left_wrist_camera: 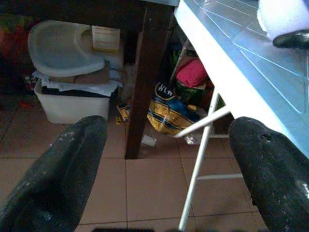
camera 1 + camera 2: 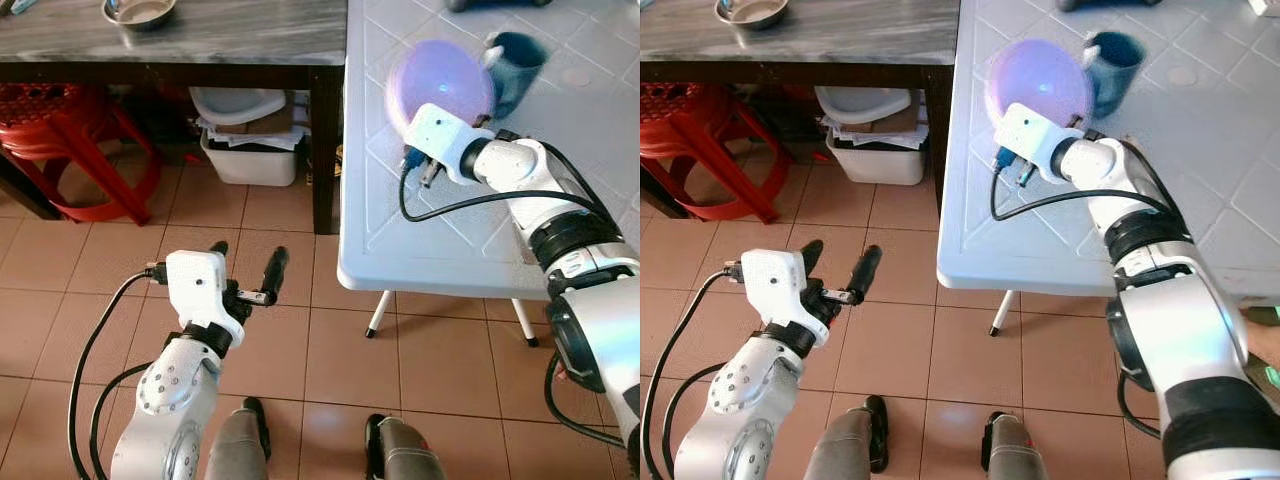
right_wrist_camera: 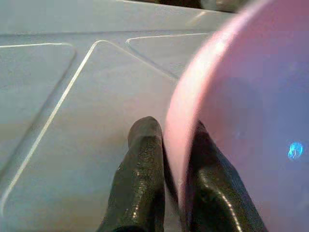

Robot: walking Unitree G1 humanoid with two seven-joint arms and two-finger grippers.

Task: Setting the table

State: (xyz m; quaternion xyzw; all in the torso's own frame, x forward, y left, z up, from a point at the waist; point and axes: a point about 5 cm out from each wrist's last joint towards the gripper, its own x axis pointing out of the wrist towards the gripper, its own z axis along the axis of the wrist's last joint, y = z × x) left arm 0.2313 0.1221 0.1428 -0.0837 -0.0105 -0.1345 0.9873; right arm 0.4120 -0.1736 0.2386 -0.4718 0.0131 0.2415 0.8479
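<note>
A translucent pink bowl (image 2: 440,80) is tilted on edge over the white plastic table (image 2: 420,230), near the table's left side. My right gripper (image 3: 171,130) is shut on the bowl's rim (image 3: 178,145), one black finger outside the wall and one inside. Just to the right of the bowl stands a dark blue mug (image 2: 517,62). My left gripper (image 2: 247,262) hangs open over the tiled floor, left of the table's near corner, with nothing between its fingers (image 1: 72,159).
A dark table with a grey marbled top (image 2: 230,35) stands to the left and carries a metal bowl (image 2: 138,10). Under it sit a white bin (image 2: 250,150) and a red stool (image 2: 70,140). Bags (image 1: 169,111) lie beneath the white table.
</note>
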